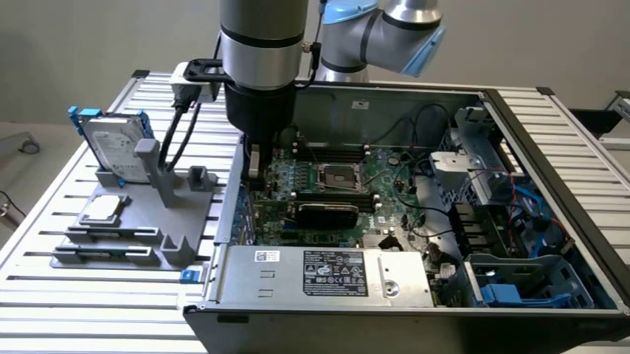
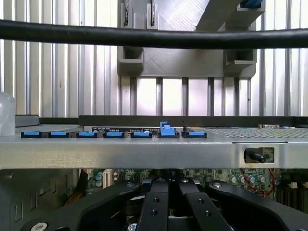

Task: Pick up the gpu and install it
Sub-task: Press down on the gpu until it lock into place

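I see the gripper lowered inside the open computer case, at its wall nearest the grey fixture on the desk. Its jaws look pressed together. The gpu sits seated on the motherboard, mid-case.

A plain, pale grey wall runs behind the whole scene, smooth and unmarked, evenly lit with no hard shadows. The work surface is a table of silver aluminium slats running side by side, with dark grooves between them; light glints softly off the ribs. Its far corner on the exterior view's left ends in a dark cap, and past that edge a light grey floor shows, with a small caster wheel resting on it. At the exterior view's right edge, beyond the table, stands a bit of dark framework beside another slatted piece
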